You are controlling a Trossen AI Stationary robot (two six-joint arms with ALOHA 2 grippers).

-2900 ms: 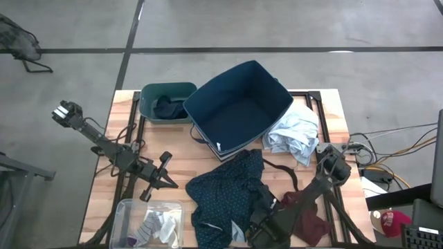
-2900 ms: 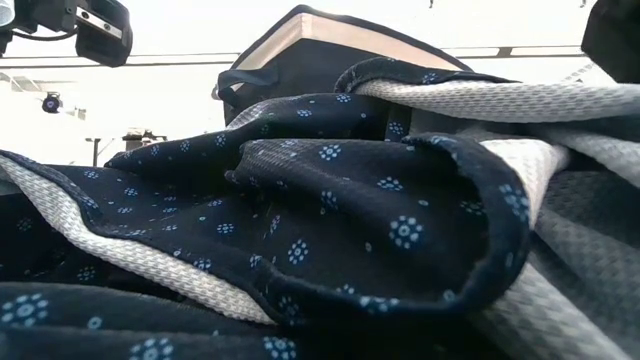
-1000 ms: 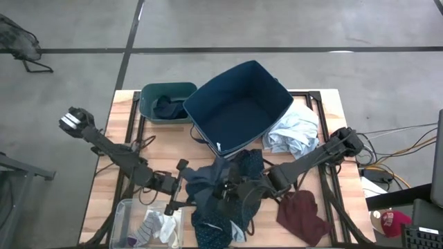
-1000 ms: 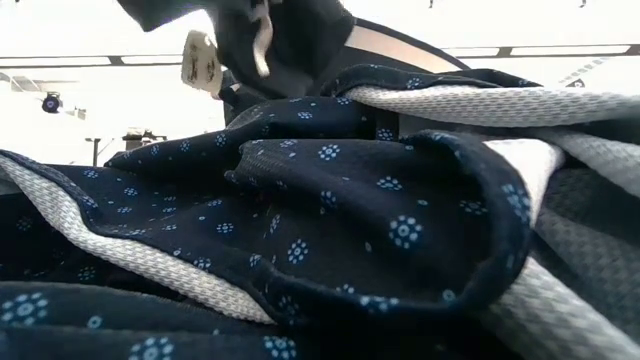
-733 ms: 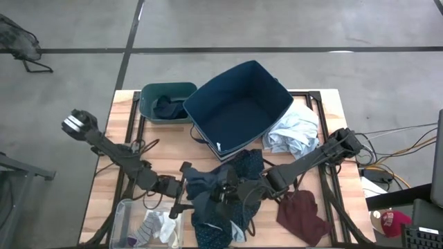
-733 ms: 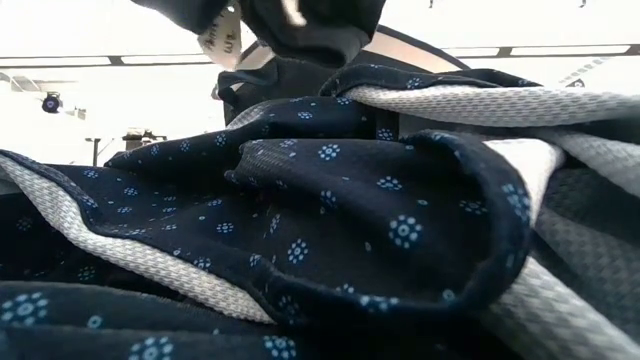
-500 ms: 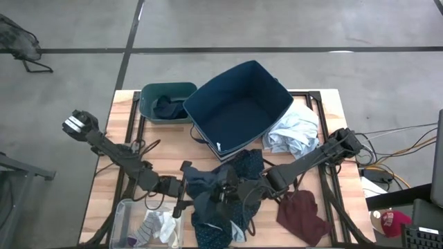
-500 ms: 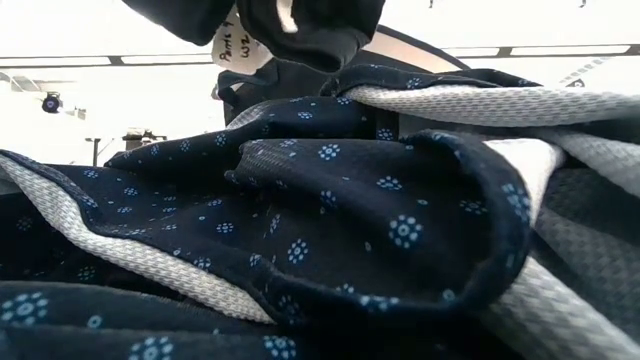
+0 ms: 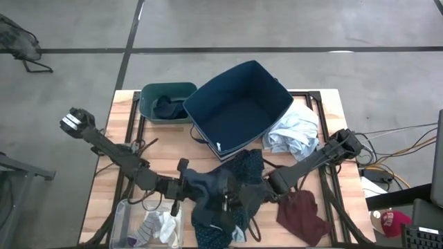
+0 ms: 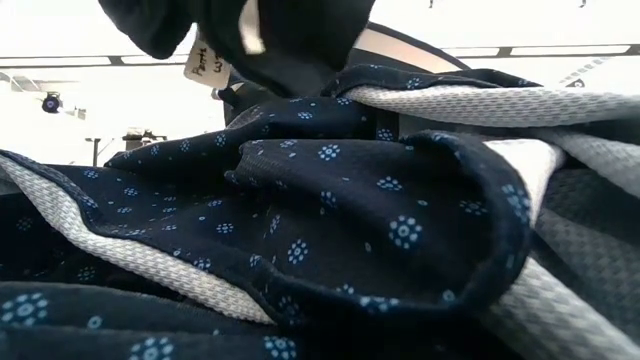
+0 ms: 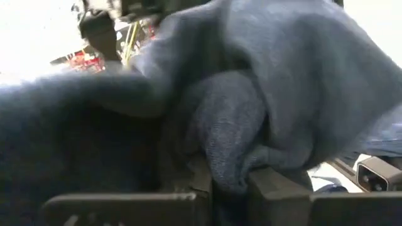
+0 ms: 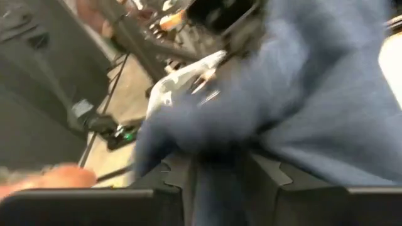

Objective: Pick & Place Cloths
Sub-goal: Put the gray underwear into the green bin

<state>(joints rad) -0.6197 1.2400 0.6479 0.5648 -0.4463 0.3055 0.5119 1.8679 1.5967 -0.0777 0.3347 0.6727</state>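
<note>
Both jaws are clamped on one dark blue-grey soft garment, held between them above the front middle of the wooden table: the left gripper grips its left side, the right gripper its right. Folds of it bulge between each pair of fingers in the wrist views. Under it lies the navy white-dotted shirt. Behind stands the big navy fabric box, with the pale blue-white shirt beside it and the maroon piece near the front right
</note>
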